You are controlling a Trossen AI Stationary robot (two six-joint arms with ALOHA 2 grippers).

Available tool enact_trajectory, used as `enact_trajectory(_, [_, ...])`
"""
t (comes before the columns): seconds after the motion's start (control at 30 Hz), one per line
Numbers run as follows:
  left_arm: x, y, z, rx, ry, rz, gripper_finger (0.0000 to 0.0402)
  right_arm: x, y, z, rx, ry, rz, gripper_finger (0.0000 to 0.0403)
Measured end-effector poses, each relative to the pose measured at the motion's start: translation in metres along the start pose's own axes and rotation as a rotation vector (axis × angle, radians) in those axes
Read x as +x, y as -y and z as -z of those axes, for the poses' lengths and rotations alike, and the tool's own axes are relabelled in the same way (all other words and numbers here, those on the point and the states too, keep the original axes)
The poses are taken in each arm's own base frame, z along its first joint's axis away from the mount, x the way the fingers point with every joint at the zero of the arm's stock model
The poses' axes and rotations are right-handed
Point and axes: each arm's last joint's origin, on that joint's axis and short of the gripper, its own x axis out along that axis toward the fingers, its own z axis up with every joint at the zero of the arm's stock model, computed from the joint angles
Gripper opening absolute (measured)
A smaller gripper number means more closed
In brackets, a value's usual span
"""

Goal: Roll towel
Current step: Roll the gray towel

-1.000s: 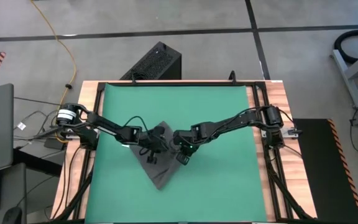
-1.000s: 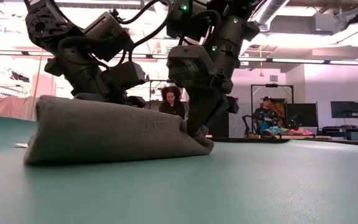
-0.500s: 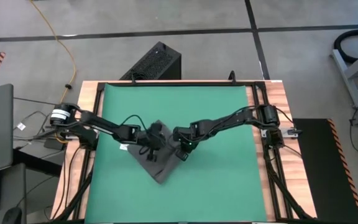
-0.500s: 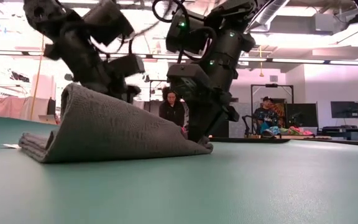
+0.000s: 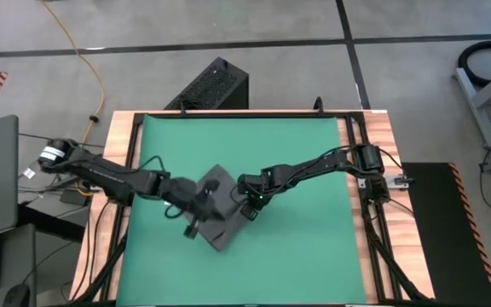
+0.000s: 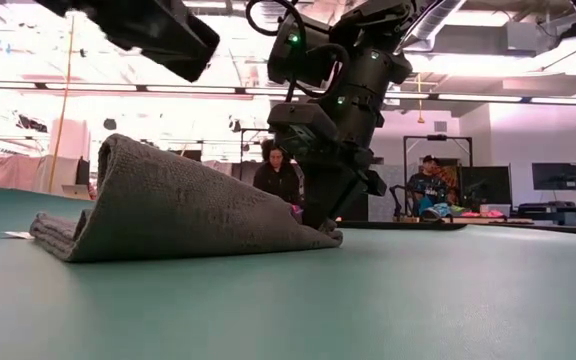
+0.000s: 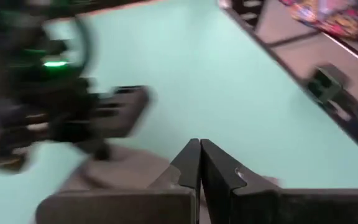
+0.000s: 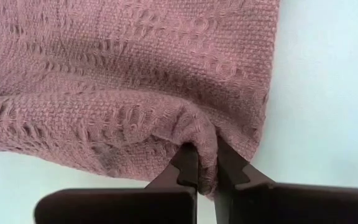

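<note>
Here, coarse-woven towel (image 8: 123,81) folded into wedge, pinched by right gripper (image 8: 202,167)

A green mat (image 5: 297,247) covers the table (image 5: 361,256); people (image 6: 279,176) sit behind.
</note>
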Motion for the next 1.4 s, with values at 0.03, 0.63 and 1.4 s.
enact_trajectory(0.03, [0.004,0.007,0.001,0.021,-0.007,0.024,0.0,0.0,0.0,0.0,0.0,0.004,-0.002,0.003])
enact_trajectory(0.63, [0.084,0.048,0.017,0.348,-0.334,0.074,0.0,0.001,0.001,-0.003,0.01,0.02,-0.01,0.003])
enact_trajectory(1.4, [0.073,0.061,0.038,0.113,-0.579,-0.123,0.0,0.001,-0.002,-0.002,0.008,0.033,-0.005,0.003])
